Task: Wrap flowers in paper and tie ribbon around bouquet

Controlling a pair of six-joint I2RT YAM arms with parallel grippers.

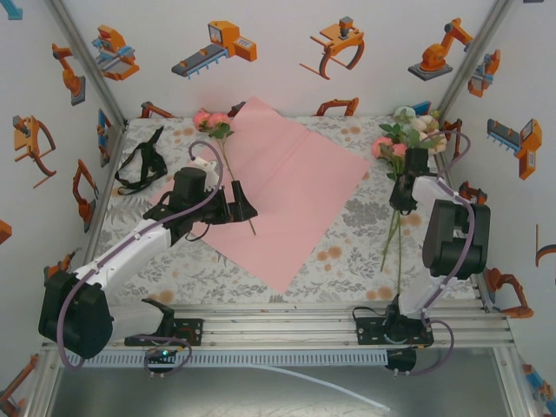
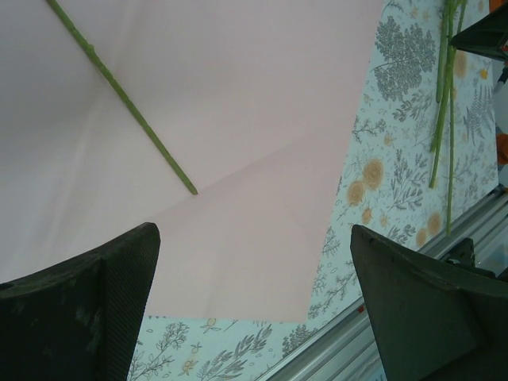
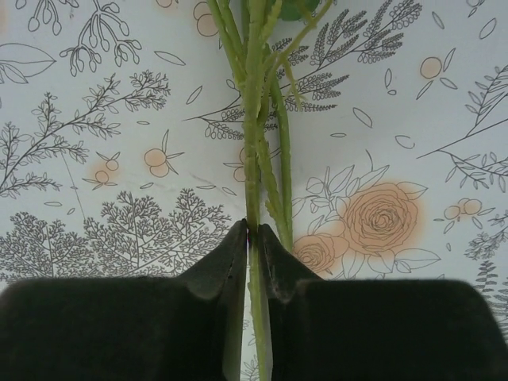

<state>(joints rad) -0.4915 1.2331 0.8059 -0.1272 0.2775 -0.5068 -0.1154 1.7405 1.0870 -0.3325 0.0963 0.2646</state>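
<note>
Currently I am logging: right tool (image 3: 252, 236) pinching shut on the flowers (image 3: 255, 151) by their stalks; left tool (image 2: 254, 238) hanging wide open over the paper (image 2: 238, 103)

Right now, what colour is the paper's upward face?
The paper shows pale pink, clearest from the top external view.

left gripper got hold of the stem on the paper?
No, the left gripper stands wide open over the pink paper, and the flower stem lies loose on it, clear of both jaws.
</note>
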